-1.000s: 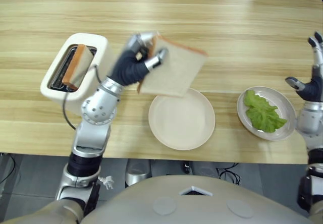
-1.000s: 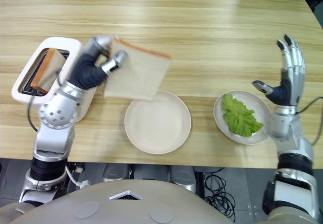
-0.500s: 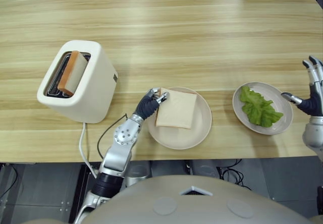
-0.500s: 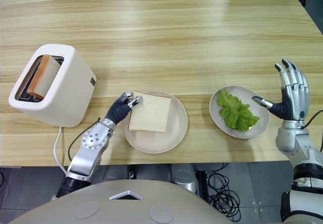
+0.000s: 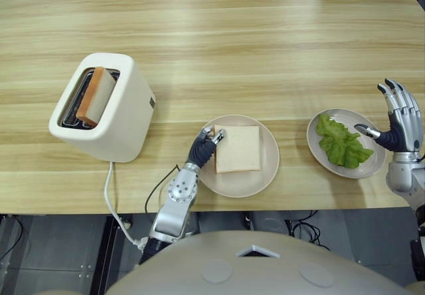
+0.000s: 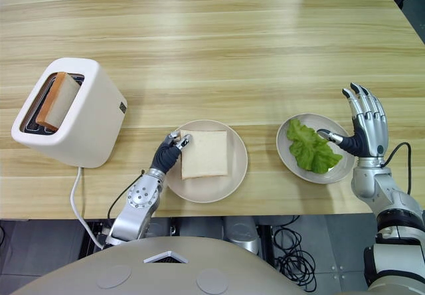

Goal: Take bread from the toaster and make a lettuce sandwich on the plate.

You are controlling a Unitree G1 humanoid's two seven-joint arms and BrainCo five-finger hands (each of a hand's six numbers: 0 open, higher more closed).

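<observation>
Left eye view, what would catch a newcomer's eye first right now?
Front and centre, a bread slice lies flat on the beige plate, with the left hand pinching its left corner. To the left, the white toaster holds a second slice standing in its slot. To the right, green lettuce sits on a smaller plate beside the open right hand.

We note a cream toaster [image 5: 123,119], a white bread slice [image 5: 238,149], a beige plate [image 5: 239,183], green lettuce [image 5: 342,143] and a striped light-wood counter [image 5: 232,42].
</observation>
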